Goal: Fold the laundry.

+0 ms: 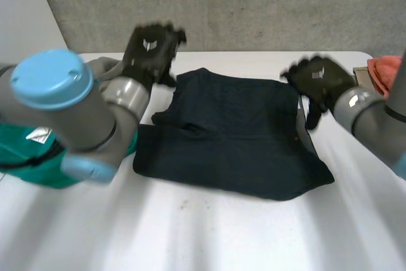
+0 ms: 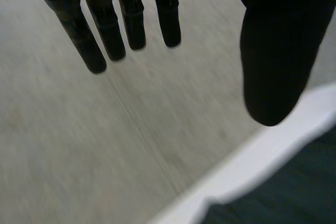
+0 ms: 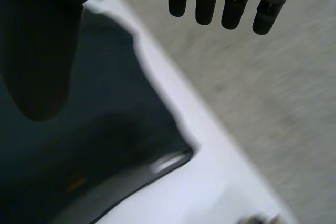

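Dark garment (image 1: 235,138) lay spread mid-table (image 1: 190,233) | left hand (image 1: 149,49) hovered by its far-left corner, fingers straight, empty | right hand (image 1: 320,80) by far-right corner, fingers relaxed, empty

We held our left hand (image 1: 151,47) up at about 11 o'clock in the head view, with its back facing the camera. Our left arm (image 1: 95,112) reached in from 9 o'clock, and its light-blue cap (image 1: 52,78) was close to the camera. Our right hand (image 1: 319,79) was at about 2 o'clock. Our right arm (image 1: 374,118) came in from 3 o'clock. In the left wrist view, our left fingers (image 2: 86,51) were straight, and the left thumb (image 2: 273,61) stood well apart from them. In the right wrist view, our right fingers (image 3: 233,3) were straight too, and the right thumb (image 3: 42,51) stood well apart from them.
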You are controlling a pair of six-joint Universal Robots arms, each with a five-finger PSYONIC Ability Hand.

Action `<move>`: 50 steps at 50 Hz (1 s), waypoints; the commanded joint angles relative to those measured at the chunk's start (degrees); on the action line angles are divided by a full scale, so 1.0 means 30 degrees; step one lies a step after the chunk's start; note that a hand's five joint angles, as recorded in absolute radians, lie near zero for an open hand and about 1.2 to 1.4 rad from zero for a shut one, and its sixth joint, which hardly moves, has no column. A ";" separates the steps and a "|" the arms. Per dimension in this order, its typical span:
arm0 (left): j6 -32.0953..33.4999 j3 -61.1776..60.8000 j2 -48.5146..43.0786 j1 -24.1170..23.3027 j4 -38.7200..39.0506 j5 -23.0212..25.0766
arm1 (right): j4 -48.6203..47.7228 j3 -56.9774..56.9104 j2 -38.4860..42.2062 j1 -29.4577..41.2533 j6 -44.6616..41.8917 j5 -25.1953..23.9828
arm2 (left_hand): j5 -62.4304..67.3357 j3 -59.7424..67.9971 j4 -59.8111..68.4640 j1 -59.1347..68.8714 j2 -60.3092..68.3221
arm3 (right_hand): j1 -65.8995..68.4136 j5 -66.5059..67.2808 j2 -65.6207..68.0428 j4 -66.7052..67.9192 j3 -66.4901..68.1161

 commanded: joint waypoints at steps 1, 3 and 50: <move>-0.0101 -0.6354 0.3743 -0.0482 -0.3944 -0.0008 | 0.2052 0.4832 -0.1954 -0.0749 -0.2730 -0.1550 | 0.4565 0.4575 0.4619 0.4203 0.4531 | 0.1951 0.2304 0.2349 0.2427 0.2374; -0.0160 -0.7235 0.4125 -0.0687 -0.4795 0.0021 | 0.1790 0.6351 -0.2334 -0.1069 -0.4074 -0.1725 | 0.5692 0.5702 0.5746 0.5329 0.5657 | 0.3073 0.3427 0.3472 0.3550 0.3496; 0.2004 0.2279 -0.7353 -0.0073 -0.4066 0.0080 | -0.6122 0.7387 0.1208 -0.1569 -0.3174 -0.1347 | -0.1204 -0.1195 -0.1150 -0.1567 -0.1239 | 2.2011 2.2364 2.2409 2.2487 2.2434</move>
